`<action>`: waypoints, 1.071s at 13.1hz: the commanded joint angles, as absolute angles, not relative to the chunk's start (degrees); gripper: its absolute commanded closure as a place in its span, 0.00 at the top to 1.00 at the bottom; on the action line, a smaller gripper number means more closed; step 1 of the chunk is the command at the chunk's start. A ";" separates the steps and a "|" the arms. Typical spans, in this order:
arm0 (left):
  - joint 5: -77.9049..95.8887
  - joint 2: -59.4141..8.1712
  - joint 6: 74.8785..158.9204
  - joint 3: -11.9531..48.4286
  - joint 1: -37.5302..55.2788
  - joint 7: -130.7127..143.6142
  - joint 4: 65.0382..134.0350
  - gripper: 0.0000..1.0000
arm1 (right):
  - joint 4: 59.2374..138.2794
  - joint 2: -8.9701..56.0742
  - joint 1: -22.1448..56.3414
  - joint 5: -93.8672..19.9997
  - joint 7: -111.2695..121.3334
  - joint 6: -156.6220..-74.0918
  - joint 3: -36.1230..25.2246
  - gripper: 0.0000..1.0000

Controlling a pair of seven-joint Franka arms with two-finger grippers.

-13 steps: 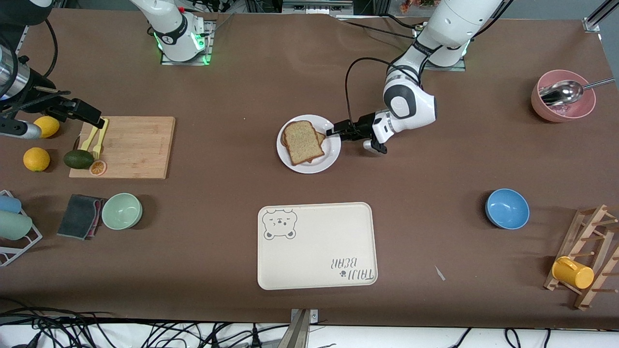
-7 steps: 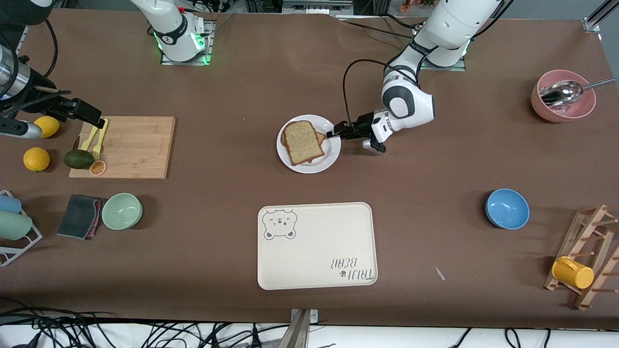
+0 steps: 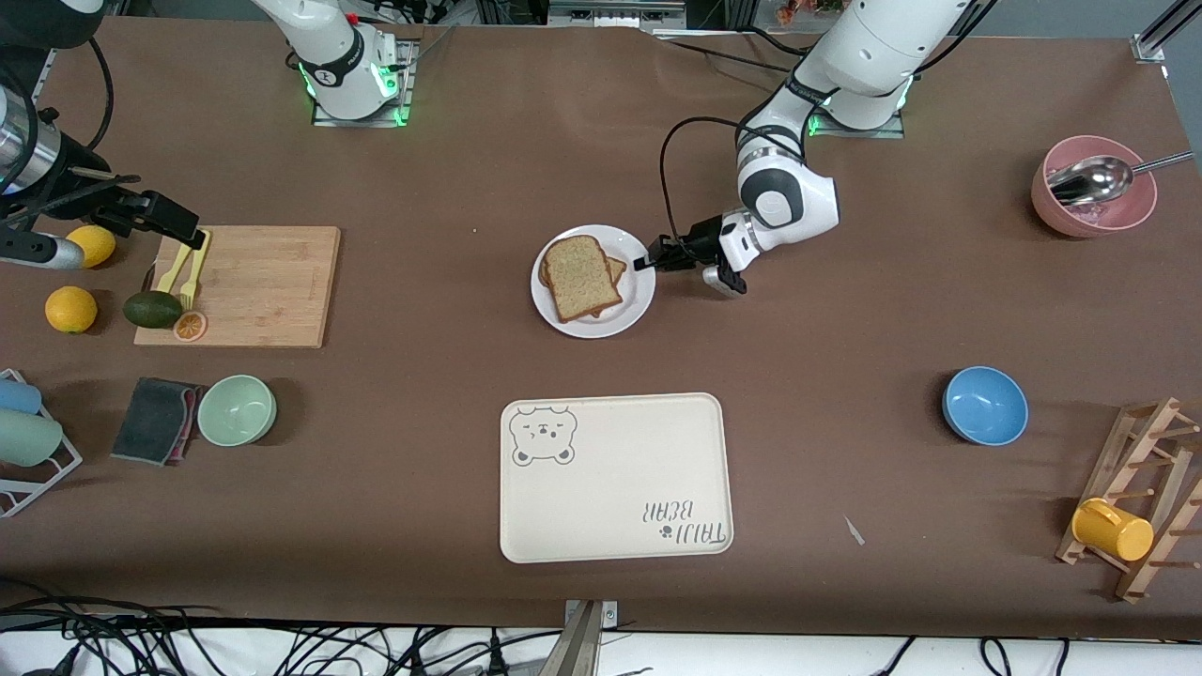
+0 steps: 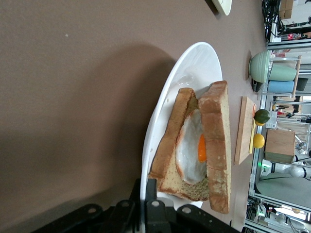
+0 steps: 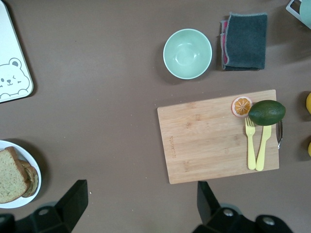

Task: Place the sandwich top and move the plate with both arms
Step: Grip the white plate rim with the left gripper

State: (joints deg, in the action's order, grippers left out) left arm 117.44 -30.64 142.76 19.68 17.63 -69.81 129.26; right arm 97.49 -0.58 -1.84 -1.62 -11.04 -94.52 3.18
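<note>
On the plate (image 3: 639,299) mid-table we see the sandwich top (image 3: 580,276) lying over the egg slice (image 4: 192,150). We've got the left gripper (image 3: 644,262) pinched tight on the plate's rim at the left arm's end. Our right gripper (image 5: 141,204) waits wide open, holding nothing, above the cutting board (image 3: 258,282).

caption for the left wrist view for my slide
Left claw shut on the white plate rim, egg sandwich on it.
</note>
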 commanded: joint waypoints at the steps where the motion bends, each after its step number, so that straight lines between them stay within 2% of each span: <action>1: 120.15 -31.11 143.70 19.51 17.93 -72.77 128.32 0.00 | 98.09 -1.58 -1.93 -1.85 -10.37 -94.39 3.34 0.99; 8: 120.06 -28.13 148.00 19.60 17.67 -65.49 126.39 0.00 | 98.17 -1.76 -1.93 -1.85 -10.38 -95.01 4.66 0.99; 14: 119.27 -28.91 151.26 19.51 16.27 -56.00 118.67 0.00 | 98.17 -1.15 -1.85 -1.76 -11.16 -96.14 4.75 0.99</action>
